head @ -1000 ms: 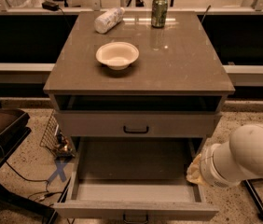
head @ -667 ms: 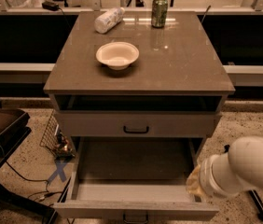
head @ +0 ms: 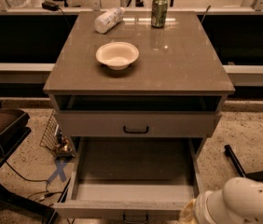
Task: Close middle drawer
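Observation:
The middle drawer point(head: 131, 192) is pulled far out of the cabinet toward me. It is a deep grey-beige box with long side walls, empty inside, and a narrow front panel with a small dark handle point(head: 135, 217) at the bottom edge of the view. My white arm point(head: 243, 203) fills the bottom right corner, just right of the drawer's front right corner. The gripper itself is partly in view at the bottom edge.
Above the open drawer are a closed grey drawer front with a black bracket handle point(head: 136, 129) and a dark open slot point(head: 136, 102). The cabinet top point(head: 183, 64) holds a white bowl point(head: 117, 55), a green can point(head: 159, 11) and a lying bottle point(head: 108, 20). A wire basket point(head: 52, 134) stands left, a black rod point(head: 234, 160) right.
My arm has dropped lower and now sits at the bottom right corner beside the drawer's front. The drawer has not visibly moved.

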